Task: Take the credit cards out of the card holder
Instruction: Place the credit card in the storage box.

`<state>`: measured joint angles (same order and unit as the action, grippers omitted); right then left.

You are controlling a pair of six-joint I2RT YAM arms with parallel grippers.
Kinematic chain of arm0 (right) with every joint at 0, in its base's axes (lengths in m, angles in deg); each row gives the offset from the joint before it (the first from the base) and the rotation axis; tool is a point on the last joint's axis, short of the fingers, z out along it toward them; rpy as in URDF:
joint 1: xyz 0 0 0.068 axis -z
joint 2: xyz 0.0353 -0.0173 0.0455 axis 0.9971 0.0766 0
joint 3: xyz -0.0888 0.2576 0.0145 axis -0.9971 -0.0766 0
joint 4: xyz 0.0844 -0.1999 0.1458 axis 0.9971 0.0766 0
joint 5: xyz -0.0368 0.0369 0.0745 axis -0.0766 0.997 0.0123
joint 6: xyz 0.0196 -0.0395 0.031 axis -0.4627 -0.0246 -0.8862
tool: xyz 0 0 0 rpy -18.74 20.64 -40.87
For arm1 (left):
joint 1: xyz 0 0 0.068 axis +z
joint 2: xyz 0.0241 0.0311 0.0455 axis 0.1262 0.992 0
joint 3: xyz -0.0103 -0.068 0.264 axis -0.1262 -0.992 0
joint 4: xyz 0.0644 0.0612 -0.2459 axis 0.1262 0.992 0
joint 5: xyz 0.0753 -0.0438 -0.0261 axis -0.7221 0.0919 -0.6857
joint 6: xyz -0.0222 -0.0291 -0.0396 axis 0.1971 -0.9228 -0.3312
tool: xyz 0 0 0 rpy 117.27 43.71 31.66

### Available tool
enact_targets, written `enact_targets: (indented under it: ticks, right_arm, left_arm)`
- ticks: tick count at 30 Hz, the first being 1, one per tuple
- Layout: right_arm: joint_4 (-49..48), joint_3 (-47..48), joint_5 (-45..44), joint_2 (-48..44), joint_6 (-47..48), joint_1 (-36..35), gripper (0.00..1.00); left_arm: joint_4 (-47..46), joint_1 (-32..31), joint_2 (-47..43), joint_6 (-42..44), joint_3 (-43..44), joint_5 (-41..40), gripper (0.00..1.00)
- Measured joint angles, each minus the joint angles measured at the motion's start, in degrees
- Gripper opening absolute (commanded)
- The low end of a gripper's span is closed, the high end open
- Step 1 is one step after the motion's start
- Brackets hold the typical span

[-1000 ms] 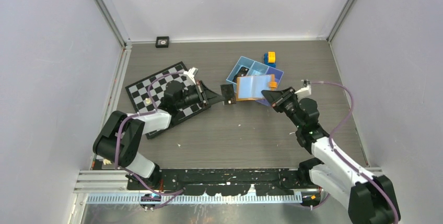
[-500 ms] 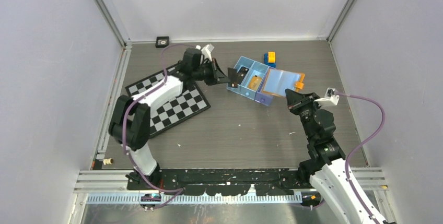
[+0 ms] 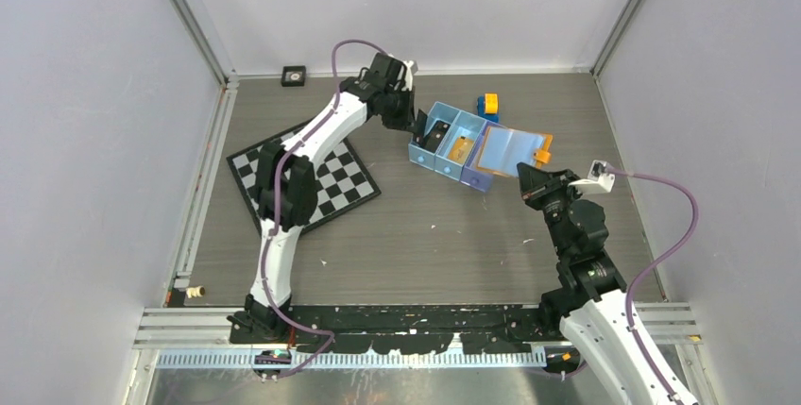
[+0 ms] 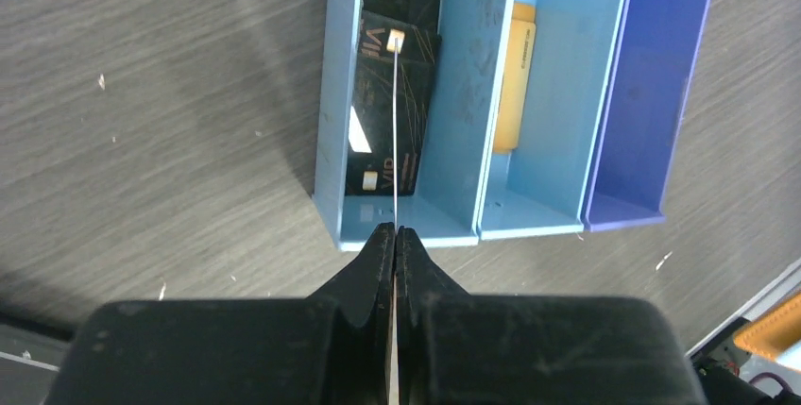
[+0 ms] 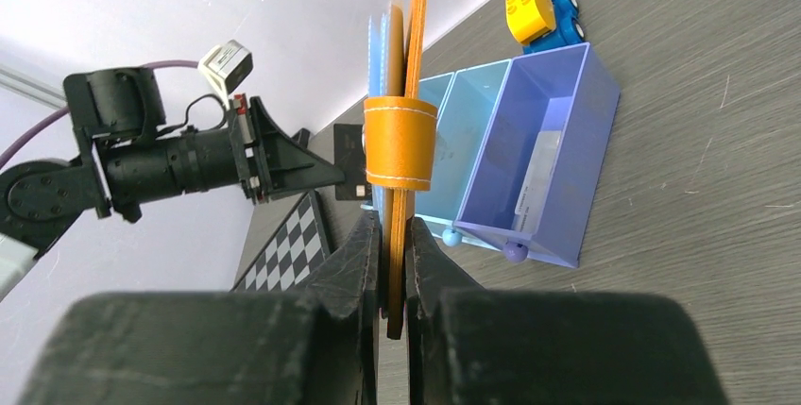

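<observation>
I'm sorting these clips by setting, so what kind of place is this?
Probably a robot test booth in a lab: blank white walls on metal rails box in a grey table, and a checkerboard sheet, likely for camera calibration, lies on it.
</observation>
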<state>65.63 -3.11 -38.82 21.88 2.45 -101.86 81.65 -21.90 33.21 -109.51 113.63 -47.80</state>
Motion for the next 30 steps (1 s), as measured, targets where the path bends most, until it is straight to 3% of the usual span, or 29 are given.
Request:
enact_targets:
  ticks: [4, 9, 17, 22, 30]
  right_arm:
    - [0.0, 0.0, 0.0, 0.3, 0.0, 0.0, 0.00]
    - [0.0, 0.0, 0.2, 0.5, 0.0, 0.0, 0.00]
    - [-0.1, 0.0, 0.3, 1.3, 0.0, 0.0, 0.01]
    - [-0.7, 0.0, 1.1, 3.0, 0.0, 0.0, 0.01]
    - [-5.0, 0.0, 6.8, 8.0, 0.0, 0.0, 0.01]
  left_arm:
    - [5.9, 0.0, 7.3, 2.5, 11.0, 0.8, 0.00]
    - [9.8, 0.0, 13.5, 3.1, 17.0, 3.2, 0.00]
    - [13.9, -0.4, 17.2, 2.9, 19.8, 6.5, 0.43]
    - [12.9, -1.5, 11.2, 2.8, 14.5, 5.5, 0.55]
    - [9.2, -5.4, -11.7, 2.1, -1.1, 0.2, 0.61]
